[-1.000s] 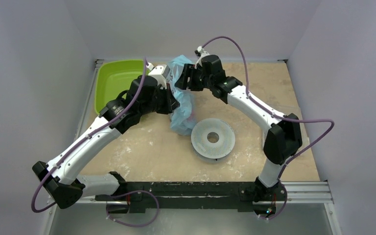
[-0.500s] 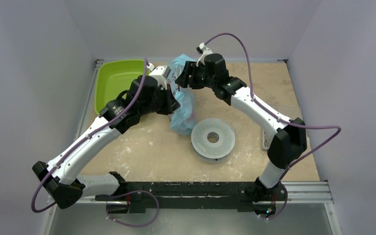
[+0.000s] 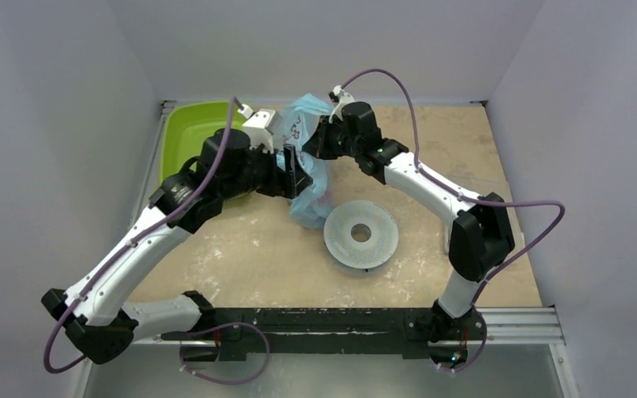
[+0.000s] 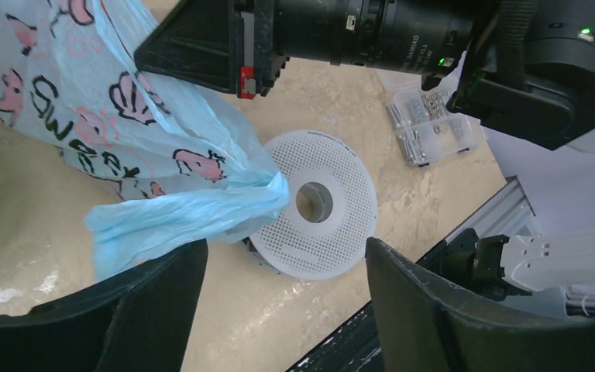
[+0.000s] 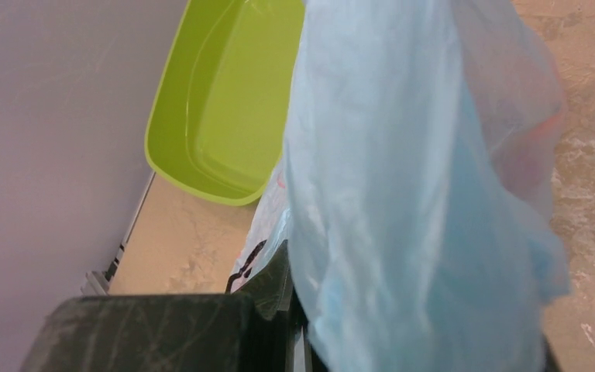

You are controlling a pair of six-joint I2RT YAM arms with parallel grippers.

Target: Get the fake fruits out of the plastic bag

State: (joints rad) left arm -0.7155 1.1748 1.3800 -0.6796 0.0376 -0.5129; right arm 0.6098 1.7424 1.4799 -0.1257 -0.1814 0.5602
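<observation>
The plastic bag (image 3: 308,166), light blue with pink and dark cartoon prints, hangs lifted off the table at the back middle. My right gripper (image 3: 315,139) is shut on its upper part; in the right wrist view the film (image 5: 403,194) drapes down right in front of the closed fingers (image 5: 279,310). My left gripper (image 3: 299,172) stands open beside the bag, with nothing between its fingers (image 4: 449,310). The bag's twisted upper end (image 4: 186,213) hangs just beyond them. The fake fruits are hidden inside; only a faint reddish tint (image 5: 541,147) shows through the film.
A lime-green tray (image 3: 191,137) stands at the back left, by the wall. A white perforated disc (image 3: 362,235) lies on the table under the bag's lower end. A clear box of screws (image 4: 432,132) sits at the right.
My left gripper has let go of the bag and opened. My right gripper has shut on the bag's upper part.
</observation>
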